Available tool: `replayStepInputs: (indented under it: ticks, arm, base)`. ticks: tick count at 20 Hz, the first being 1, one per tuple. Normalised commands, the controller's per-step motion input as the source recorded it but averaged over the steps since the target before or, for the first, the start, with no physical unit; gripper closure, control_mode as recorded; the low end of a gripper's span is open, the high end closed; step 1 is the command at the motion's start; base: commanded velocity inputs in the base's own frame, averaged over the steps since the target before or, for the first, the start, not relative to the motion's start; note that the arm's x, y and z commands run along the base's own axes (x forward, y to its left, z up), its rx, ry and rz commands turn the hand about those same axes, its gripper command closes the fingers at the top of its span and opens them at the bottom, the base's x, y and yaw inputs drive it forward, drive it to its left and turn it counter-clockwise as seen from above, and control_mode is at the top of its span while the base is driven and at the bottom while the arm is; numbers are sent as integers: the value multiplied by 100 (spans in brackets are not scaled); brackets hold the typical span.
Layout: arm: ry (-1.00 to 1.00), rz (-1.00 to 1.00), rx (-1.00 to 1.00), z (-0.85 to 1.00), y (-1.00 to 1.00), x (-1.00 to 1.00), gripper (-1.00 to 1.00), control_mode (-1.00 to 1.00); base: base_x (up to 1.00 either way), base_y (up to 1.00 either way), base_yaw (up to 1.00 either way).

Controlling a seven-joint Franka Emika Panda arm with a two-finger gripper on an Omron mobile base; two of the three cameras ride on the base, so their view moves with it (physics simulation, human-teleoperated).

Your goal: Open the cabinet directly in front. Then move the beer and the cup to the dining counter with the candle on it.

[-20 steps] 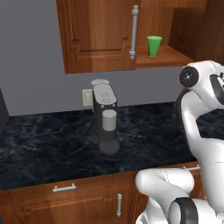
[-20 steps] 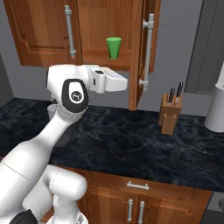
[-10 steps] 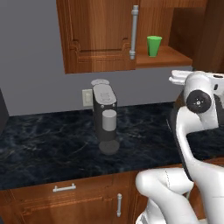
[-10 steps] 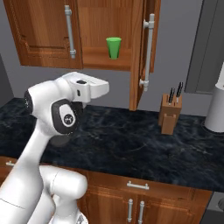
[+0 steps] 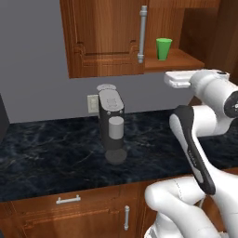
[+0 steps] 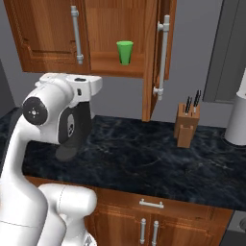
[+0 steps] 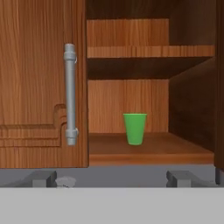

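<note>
The cabinet (image 6: 158, 53) stands with its right door open. The cup (image 7: 134, 128) sits upright on the lower shelf, at 12 o'clock from the fingers (image 7: 111, 178), which are spread wide and empty.

L base cam sits behind arm on its left, R base cam behind on its right; both face fwd and down over the desk (image 5: 56, 158) at mid range. Both share cabinet (image 6: 120, 36) and cup (image 5: 163, 48). Hand cam looks level into open cabinet, close.
</note>
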Motion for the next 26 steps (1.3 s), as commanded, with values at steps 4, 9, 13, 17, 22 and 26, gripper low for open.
replayStepInputs:
  ticks: [4, 9, 13, 17, 22, 26]
  arm:
    - [0, 0, 1, 0, 8, 0, -100, -100]
    - [0, 0, 0, 29, 73, 0, -100, -100]
    - [0, 0, 0, 31, 49, 0, -100, -100]
    - [6, 0, 0, 9, 7, 18, -100, -100]
    - [7, 2, 0, 0, 2, 40, -100, -100]
    - [6, 7, 0, 11, 29, 60, -100, -100]
  base:
    - [0, 0, 0]
    - [0, 0, 0]
    - [0, 0, 0]
    - [0, 0, 0]
    - [0, 0, 0]
    - [0, 0, 0]
